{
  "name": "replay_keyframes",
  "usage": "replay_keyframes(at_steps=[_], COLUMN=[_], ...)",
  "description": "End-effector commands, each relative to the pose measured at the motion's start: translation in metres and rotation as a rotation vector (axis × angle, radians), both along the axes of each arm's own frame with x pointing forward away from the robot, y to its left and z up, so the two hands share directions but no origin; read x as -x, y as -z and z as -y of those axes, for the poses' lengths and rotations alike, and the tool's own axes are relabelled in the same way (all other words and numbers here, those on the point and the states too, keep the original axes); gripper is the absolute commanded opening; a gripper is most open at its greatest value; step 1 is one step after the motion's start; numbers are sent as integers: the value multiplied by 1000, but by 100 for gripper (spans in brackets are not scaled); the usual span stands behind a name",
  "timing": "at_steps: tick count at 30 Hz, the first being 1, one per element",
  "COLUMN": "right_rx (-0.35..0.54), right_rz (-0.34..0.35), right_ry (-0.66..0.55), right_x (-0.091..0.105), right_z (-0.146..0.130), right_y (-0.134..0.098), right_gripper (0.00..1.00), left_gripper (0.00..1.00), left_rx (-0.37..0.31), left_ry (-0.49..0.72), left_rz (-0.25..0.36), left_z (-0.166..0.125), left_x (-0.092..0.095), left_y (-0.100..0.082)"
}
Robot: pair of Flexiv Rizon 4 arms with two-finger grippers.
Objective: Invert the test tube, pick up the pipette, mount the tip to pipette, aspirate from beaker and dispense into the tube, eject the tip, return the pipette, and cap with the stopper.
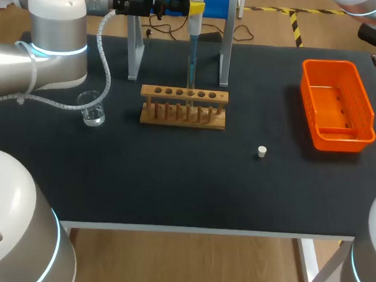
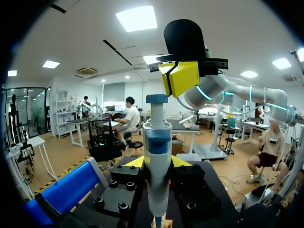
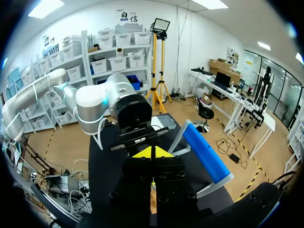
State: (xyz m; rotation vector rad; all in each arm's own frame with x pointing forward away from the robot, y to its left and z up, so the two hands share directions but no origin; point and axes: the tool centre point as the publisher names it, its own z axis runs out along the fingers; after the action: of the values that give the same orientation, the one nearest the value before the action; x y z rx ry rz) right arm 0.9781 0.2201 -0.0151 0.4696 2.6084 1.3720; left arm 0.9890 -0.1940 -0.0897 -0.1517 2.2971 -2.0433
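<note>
My left gripper is shut on the white and blue pipette, held upright above the wooden tube rack. The pipette's thin tip reaches down into a clear test tube standing in the rack. My right gripper hangs shut directly over the pipette's plunger; whether it touches is unclear. In the right wrist view its shut yellow tips point down at my left arm's black gripper body. A glass beaker stands left of the rack. The small white stopper lies on the table to the right.
An orange bin sits at the far right of the black table. A blue-topped stand on white legs rises just behind the rack. A grey cable hose loops down from my left arm near the beaker.
</note>
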Motion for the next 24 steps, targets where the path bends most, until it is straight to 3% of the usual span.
replay_keyframes(at_steps=[1, 14, 24], right_rx=[6, -10, 0], right_rz=[-6, 21, 13], right_ry=[-2, 2, 13], right_x=[-1, 0, -10], right_z=[0, 4, 1], right_y=[2, -12, -8], right_gripper=[0, 0, 0], left_gripper=[0, 0, 0], left_rx=[-1, -1, -1], left_ry=[-3, -3, -3], left_rz=[0, 0, 0], left_z=[1, 1, 1], left_x=[1, 1, 1], left_y=[-1, -1, -1])
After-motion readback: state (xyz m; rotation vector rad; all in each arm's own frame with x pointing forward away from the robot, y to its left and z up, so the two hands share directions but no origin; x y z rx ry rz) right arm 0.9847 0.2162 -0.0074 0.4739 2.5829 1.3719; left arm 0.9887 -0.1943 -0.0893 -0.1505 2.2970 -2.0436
